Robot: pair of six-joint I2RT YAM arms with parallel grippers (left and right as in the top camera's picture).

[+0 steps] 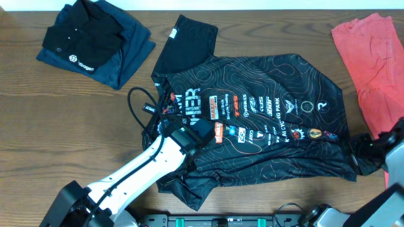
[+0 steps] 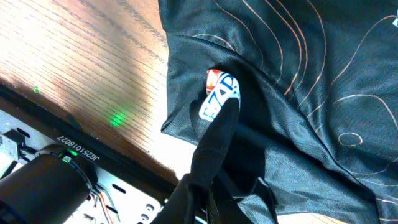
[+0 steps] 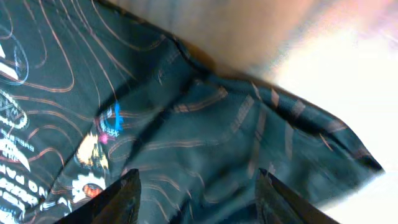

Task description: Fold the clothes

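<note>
Status: jersey (image 1: pixel 278 82) is lying spread on the counter (image 1: pixel 76 126), its bulk stretching from the left gripper (image 2: pixel 225 115) across to the right gripper (image 3: pixel 198 182). The left gripper is pinching a raised fold of fabric at a sponsor logo (image 2: pixel 214 98), pressed tight. The right gripper is hovering spread over the hem; view blurred, nothing looks clamped. Judging: right side is needing a single-layer bite before any lift, then both rising level, keeping cloth taut.

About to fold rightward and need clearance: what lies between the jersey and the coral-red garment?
Overhead view: only a narrow strip of bare wooden table separates the jersey from the coral-red garment. The right arm sits at the strip's lower end.
</note>
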